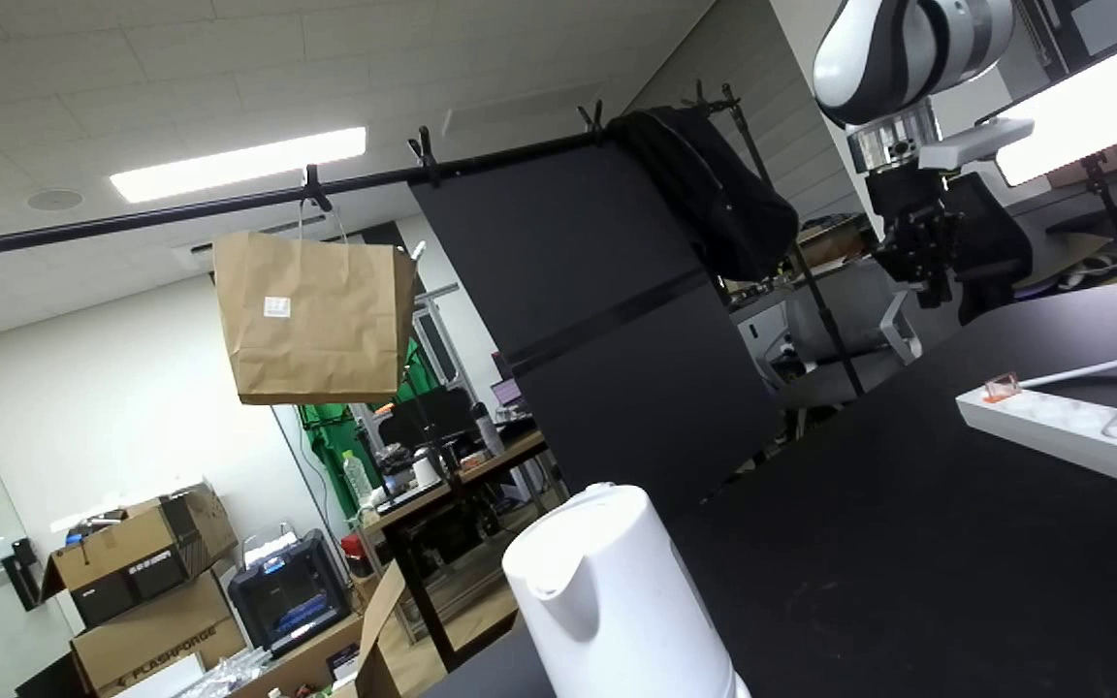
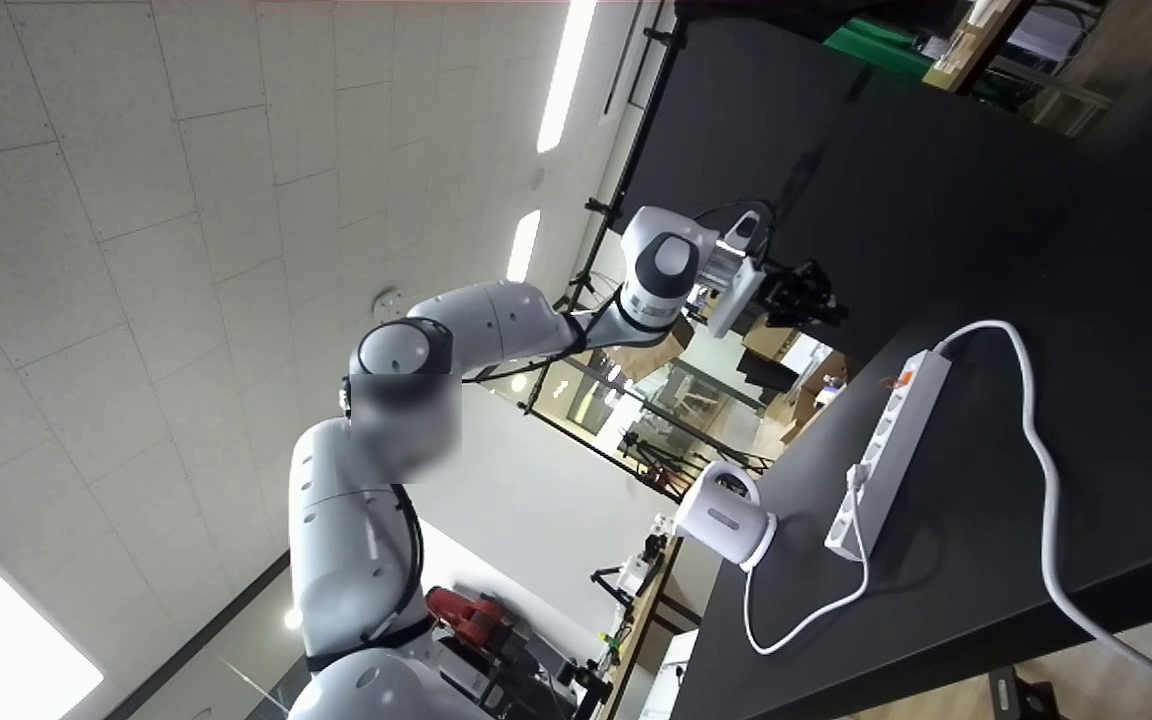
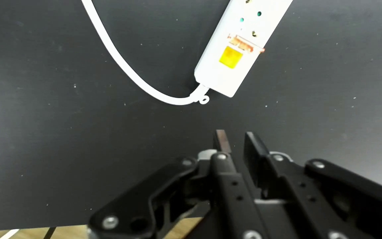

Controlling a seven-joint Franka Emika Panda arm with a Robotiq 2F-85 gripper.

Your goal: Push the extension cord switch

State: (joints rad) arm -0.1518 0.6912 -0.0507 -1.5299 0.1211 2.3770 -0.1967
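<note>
Though apart—extension cord (image 2: 896,450) lower than end effector (image 3: 235,136).

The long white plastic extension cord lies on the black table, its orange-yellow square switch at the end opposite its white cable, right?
No: the wrist view shows the switch at the same end of the extension cord as the cable. The rest holds.

The extension cord (image 2: 894,450) looks smooth plastic, the bag (image 1: 321,320) creased paper.
</note>
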